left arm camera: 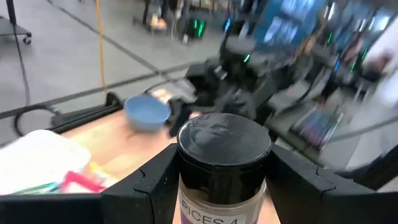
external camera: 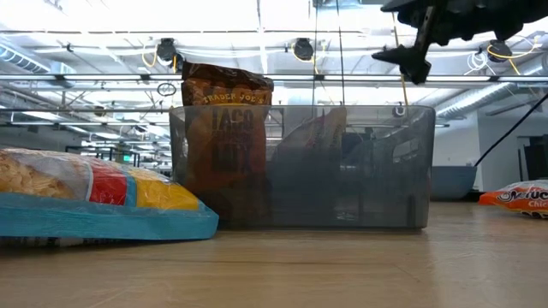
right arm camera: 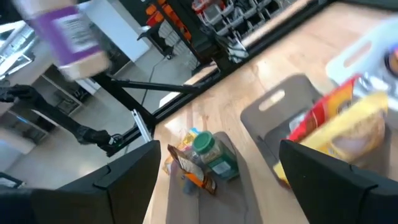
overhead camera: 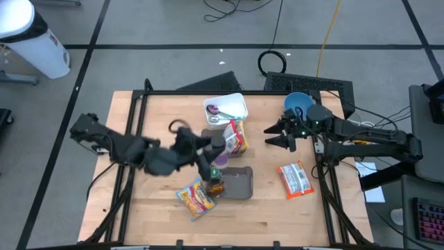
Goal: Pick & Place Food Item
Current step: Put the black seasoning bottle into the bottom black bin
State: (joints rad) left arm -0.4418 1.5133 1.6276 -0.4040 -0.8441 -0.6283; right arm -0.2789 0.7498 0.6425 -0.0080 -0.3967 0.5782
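Grey bin (overhead camera: 239, 182) at frame centre holds a taco packet (external camera: 224, 128). Left gripper (left arm camera: 211, 180) clamps a spice jar (left arm camera: 224, 163) above it, not yet placed. Right gripper (overhead camera: 279, 133), centre right, waits with jaws spread; snack bags remain outside.

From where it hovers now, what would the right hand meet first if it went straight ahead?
Probably the yellow-and-red snack bag leaning between the grey tray and white container; the open right hand points that way, though depth is uncertain.

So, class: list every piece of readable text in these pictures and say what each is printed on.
"TRADER JOE'S" and "TACO": brown packet standing in the grey bin.
"PICES": spice jar between the left gripper's fingers; the rest is cut off.
Orange packet: lettering unreadable.
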